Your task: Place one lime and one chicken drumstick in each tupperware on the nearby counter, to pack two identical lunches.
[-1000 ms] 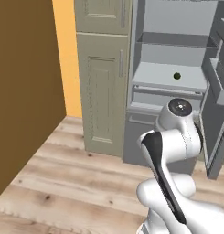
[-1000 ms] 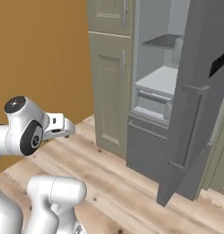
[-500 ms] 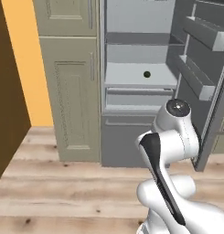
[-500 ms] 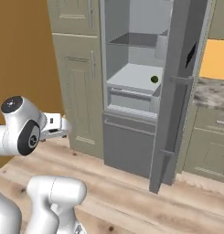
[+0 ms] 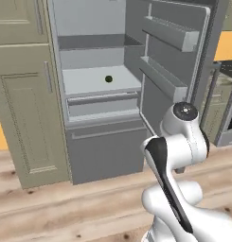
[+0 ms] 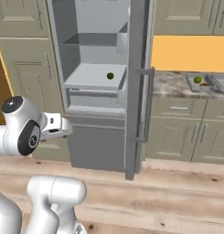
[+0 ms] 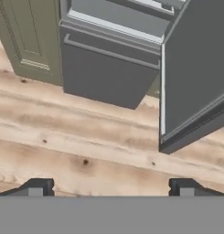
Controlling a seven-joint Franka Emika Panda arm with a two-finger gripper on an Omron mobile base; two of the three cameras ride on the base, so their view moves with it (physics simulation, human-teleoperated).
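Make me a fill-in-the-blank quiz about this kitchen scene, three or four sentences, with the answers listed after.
1. The fridge door stands ____.
2. A small round lime lies on a shelf inside the ____.
3. The hand has its two fingertips spread apart, holding ____.
4. On the counter to the right of the fridge, a tupperware already holds a green ____.

Missing words: open; fridge; nothing; lime
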